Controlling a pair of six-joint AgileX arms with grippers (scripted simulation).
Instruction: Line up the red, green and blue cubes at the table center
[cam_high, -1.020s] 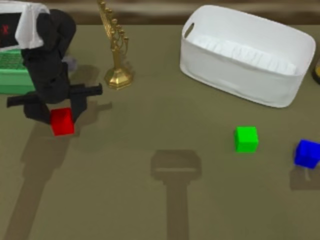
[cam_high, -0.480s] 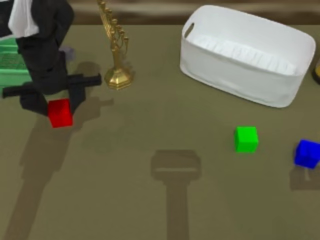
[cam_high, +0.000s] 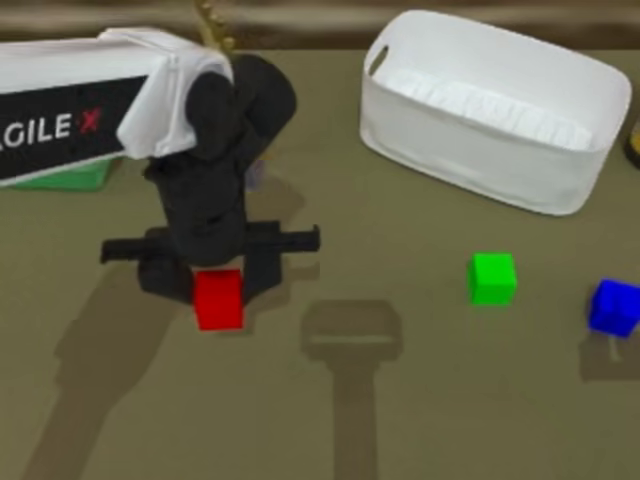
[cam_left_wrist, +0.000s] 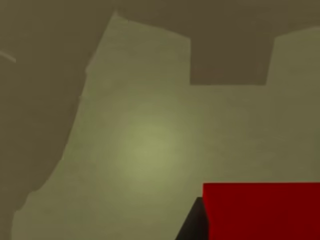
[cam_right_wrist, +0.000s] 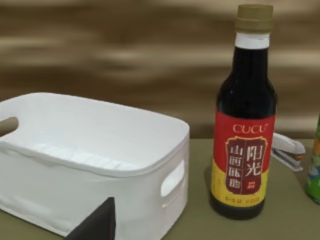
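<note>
**Op:** Now logging from the left gripper (cam_high: 218, 290). It sits left of the counter's middle, black fingers closed against the two sides of the red cube (cam_high: 218, 299). Cube held between them.

**Obs:** Is the cube off the counter (cam_high: 300, 420) or on it?

**Op:** Cannot tell from above. Left wrist view shows the red cube (cam_left_wrist: 262, 210) at the frame edge with bare counter (cam_left_wrist: 150, 145) and shadows beyond it. A shadow lies on the counter just beside the cube in the top view.

**Obs:** Arm over it?

**Op:** My left arm (cam_high: 120, 100) reaches in from the top view's left edge, white shell with AgileX lettering, black wrist above the cube.

**Obs:** Other cubes?

**Op:** Green cube (cam_high: 493, 278) right of centre, flat on the counter. Blue cube (cam_high: 613, 307) near it, close to the right edge. The two are apart, not touching. Both well apart from the red one.

**Obs:** Surroundings?

**Op:** White basket (cam_high: 495, 105) at the back right, behind the green cube. Gold candle holder (cam_high: 212, 25) mostly hidden behind my left arm. A strip of green basket (cam_high: 60, 180) shows under the arm at far left.

**Obs:** Right side?

**Op:** Right gripper itself not seen in the top view. Right wrist view faces the white basket (cam_right_wrist: 90, 150), a dark sauce bottle (cam_right_wrist: 245, 120) with a red label standing beside it, and a small stapler (cam_right_wrist: 289, 150) behind the bottle.
</note>
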